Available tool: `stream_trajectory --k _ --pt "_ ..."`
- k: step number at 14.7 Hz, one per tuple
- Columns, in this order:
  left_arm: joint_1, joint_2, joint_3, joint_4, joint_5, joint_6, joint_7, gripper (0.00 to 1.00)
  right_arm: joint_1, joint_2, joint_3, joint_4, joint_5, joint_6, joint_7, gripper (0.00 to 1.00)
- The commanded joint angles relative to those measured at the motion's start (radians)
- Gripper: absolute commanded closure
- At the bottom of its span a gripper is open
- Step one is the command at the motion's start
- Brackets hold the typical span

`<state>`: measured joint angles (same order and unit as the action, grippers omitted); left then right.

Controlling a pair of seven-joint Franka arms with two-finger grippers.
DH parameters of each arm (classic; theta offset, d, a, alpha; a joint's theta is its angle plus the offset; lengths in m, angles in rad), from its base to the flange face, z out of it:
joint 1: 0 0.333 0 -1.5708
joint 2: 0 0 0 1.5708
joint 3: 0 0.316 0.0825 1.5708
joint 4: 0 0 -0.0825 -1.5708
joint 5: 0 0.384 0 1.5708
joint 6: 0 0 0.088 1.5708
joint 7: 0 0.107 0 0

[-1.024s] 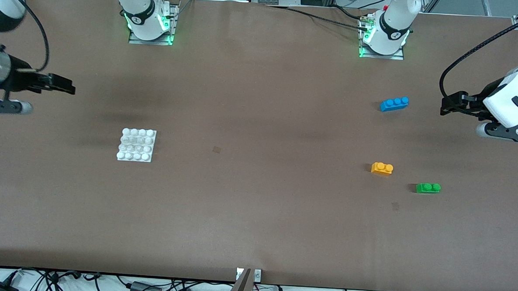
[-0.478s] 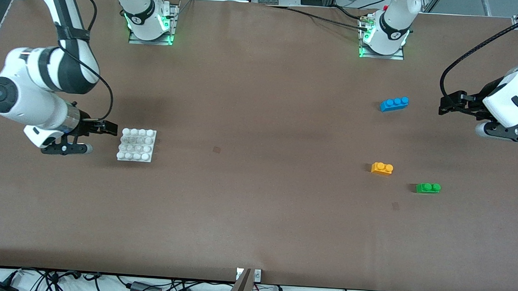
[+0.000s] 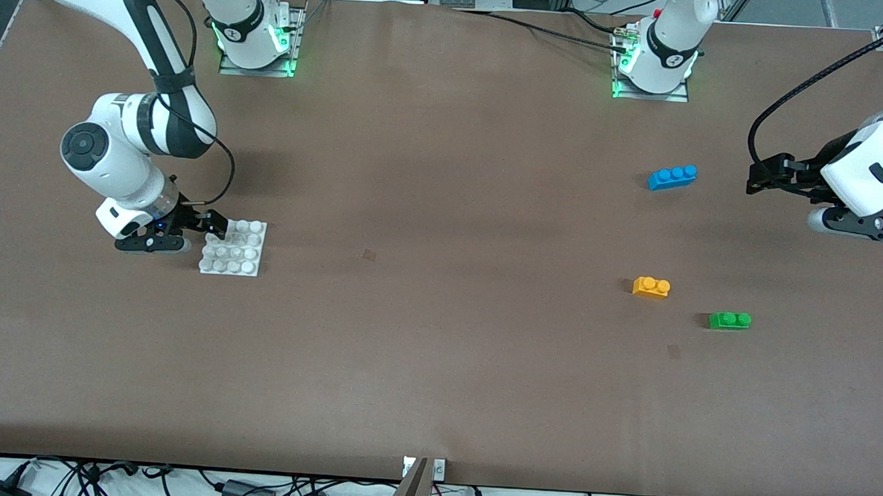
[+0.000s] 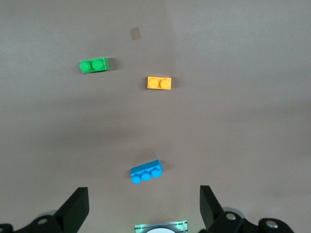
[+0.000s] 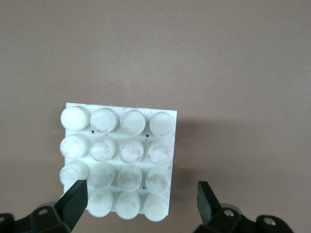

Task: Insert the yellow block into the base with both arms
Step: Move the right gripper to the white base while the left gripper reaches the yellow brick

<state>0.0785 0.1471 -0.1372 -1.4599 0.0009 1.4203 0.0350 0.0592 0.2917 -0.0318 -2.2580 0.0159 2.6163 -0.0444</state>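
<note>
The right hand (image 3: 216,225), fingers spread and empty, sits over the flat white studded base (image 3: 233,247) at centre-left of the front frame. The left hand (image 3: 757,176), likewise spread, waits at the right edge. The small orange-yellow two-stud block (image 3: 651,287) lies on the brown surface (image 3: 437,337), lower right. Risk: an off-centre descent could push the base aside.

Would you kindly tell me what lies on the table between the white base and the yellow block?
Nothing but bare brown tabletop, as the front view shows: the base sits toward the right arm's end and the yellow block toward the left arm's end.

A wide brown table (image 3: 436,367) with cables (image 3: 103,479) along its edge.
</note>
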Motion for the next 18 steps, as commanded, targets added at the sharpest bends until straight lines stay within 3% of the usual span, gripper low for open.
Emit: stream_trajectory --k 1,8,13,15,18 --pt "0.009 -0.014 -0.001 0.001 -0.015 -0.017 0.02 0.0 -0.001 0.023 0.0 -0.04 0.001 0.099 0.004 0.0" --pt "0.012 -0.012 0.001 -0.019 -0.016 0.0 0.019 0.0 -0.004 0.124 0.001 -0.054 0.001 0.315 0.055 0.0" --pt "0.044 -0.014 -0.002 -0.271 -0.016 0.34 0.017 0.0 -0.006 0.116 0.004 -0.044 0.001 0.314 0.093 0.0" --pt "0.046 0.012 -0.001 -0.399 -0.016 0.542 0.016 0.0 -0.004 0.115 0.006 -0.043 0.001 0.311 0.092 0.0" --pt "0.037 0.078 -0.002 -0.447 -0.016 0.657 -0.076 0.0 -0.004 0.107 0.007 -0.041 -0.002 0.304 0.084 0.0"
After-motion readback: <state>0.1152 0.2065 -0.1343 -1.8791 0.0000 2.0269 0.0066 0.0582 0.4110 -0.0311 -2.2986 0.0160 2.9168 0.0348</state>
